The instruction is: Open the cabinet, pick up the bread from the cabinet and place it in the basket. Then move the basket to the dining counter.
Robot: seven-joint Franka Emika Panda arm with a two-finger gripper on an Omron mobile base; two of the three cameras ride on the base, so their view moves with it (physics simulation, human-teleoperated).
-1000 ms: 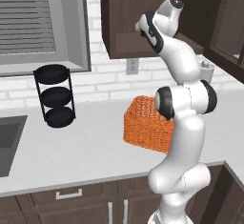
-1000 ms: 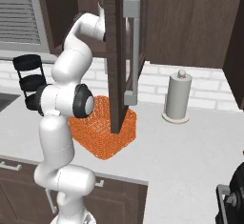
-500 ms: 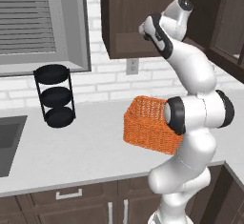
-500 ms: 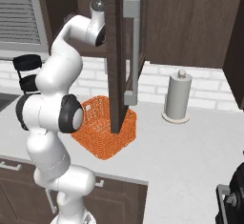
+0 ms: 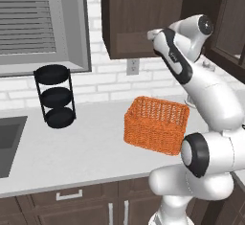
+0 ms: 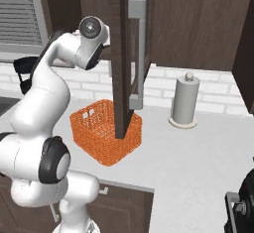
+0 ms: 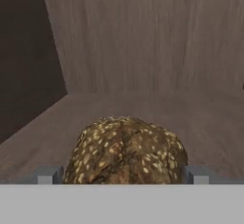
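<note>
Observed from the hand view: golden-brown, seed-speckled rounded bread (image 7: 125, 150) held in front of the wooden shelf floor of the dark brown wooden wall cabinet (image 7: 157, 42), lying between the two grey fingertips (image 7: 47, 175) of the two-finger gripper (image 7: 122, 176), jaws closed on the lump, a fingertip against each side. Noted in the right base view: cabinet door (image 6: 130, 58) with long vertical silver bar handle (image 6: 137, 53) swung open, edge-on above the orange woven wicker rectangular basket (image 6: 105, 131), which sits on the white worktop (image 6: 198, 152) near a grey upright paper-towel holder (image 6: 185, 100). Recorded in the left base view: black three-tier round rack (image 5: 56, 96) standing well apart from the basket, white arm (image 5: 191, 71) reaching up to the cabinet.
</note>
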